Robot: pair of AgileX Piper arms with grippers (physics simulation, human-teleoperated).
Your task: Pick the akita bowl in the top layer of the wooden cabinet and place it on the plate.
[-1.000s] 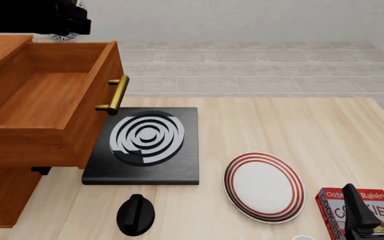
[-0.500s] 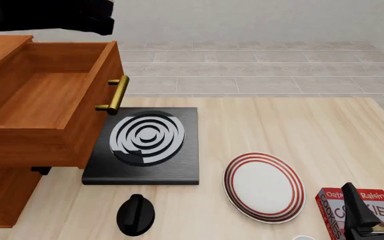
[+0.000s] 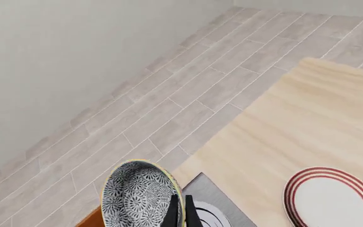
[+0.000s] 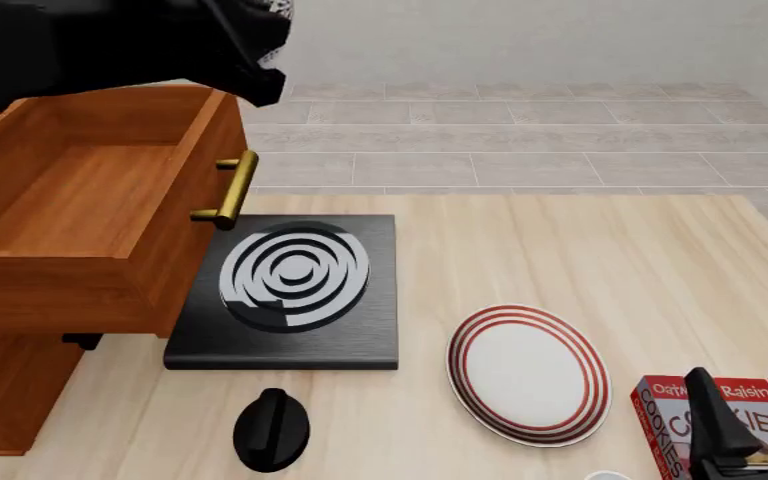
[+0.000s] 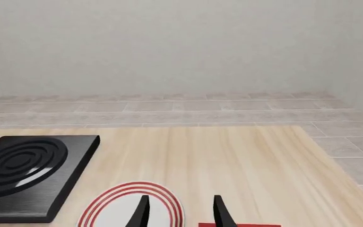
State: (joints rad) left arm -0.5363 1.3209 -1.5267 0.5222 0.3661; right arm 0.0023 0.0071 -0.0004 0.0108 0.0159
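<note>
The left gripper [image 3: 178, 210] pinches the akita bowl [image 3: 140, 196] by its rim, tilted in the air above the open top layer [image 4: 84, 215], while the right gripper [image 5: 180, 210] hangs parted over a box [image 4: 718, 425] reading "Raisin COOKIES" at the table's near right corner.

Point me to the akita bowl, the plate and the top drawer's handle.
akita bowl [image 3: 137, 196]: left wrist view, on its patterned inside.
plate [image 4: 528, 373]: front view, on its white centre.
brass handle [image 4: 232, 190]: front view, mid-bar on the open top drawer.
</note>
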